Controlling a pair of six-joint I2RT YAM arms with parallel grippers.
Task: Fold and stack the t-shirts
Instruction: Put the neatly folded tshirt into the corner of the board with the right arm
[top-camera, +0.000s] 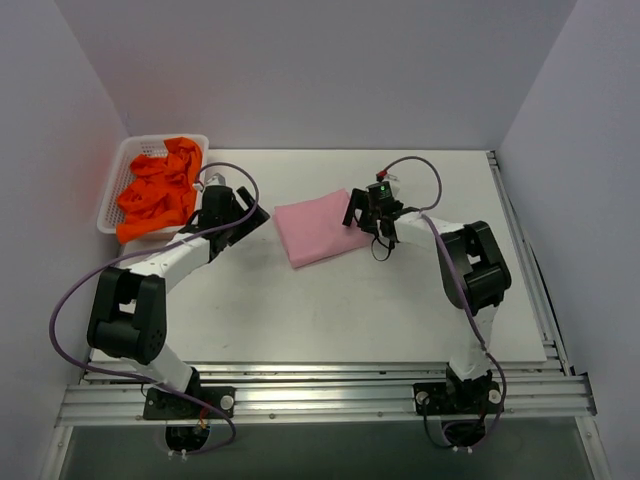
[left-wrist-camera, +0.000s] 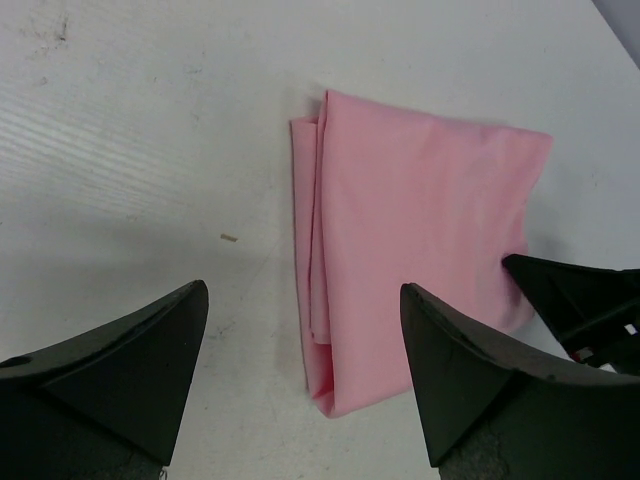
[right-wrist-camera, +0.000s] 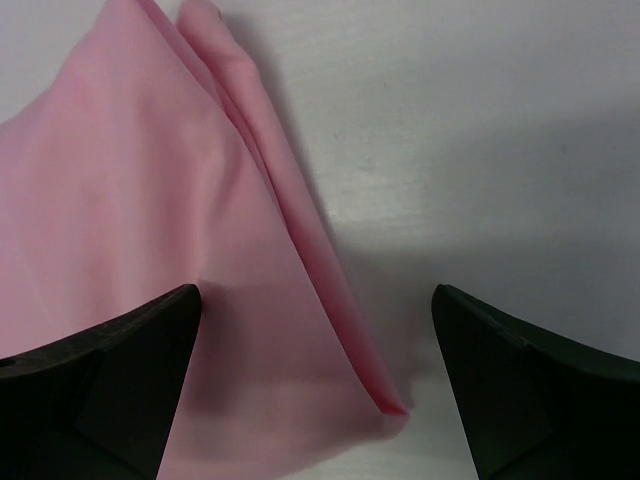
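Observation:
The light pink t-shirt (top-camera: 318, 230) lies folded into a rectangle on the table's middle. It also shows in the left wrist view (left-wrist-camera: 410, 260) and the right wrist view (right-wrist-camera: 130, 250). My left gripper (top-camera: 248, 222) is open and empty just left of the shirt's left edge. My right gripper (top-camera: 362, 218) is open and empty over the shirt's right edge, its jaws straddling that folded edge. Several bright orange t-shirts (top-camera: 160, 195) are heaped in the white mesh basket (top-camera: 112, 195) at the back left.
The white table (top-camera: 330, 320) ends at a metal rail (top-camera: 330, 385) near the arm bases. Grey walls close in the back and both sides. The right gripper's fingers (left-wrist-camera: 580, 295) show in the left wrist view by the shirt's far edge.

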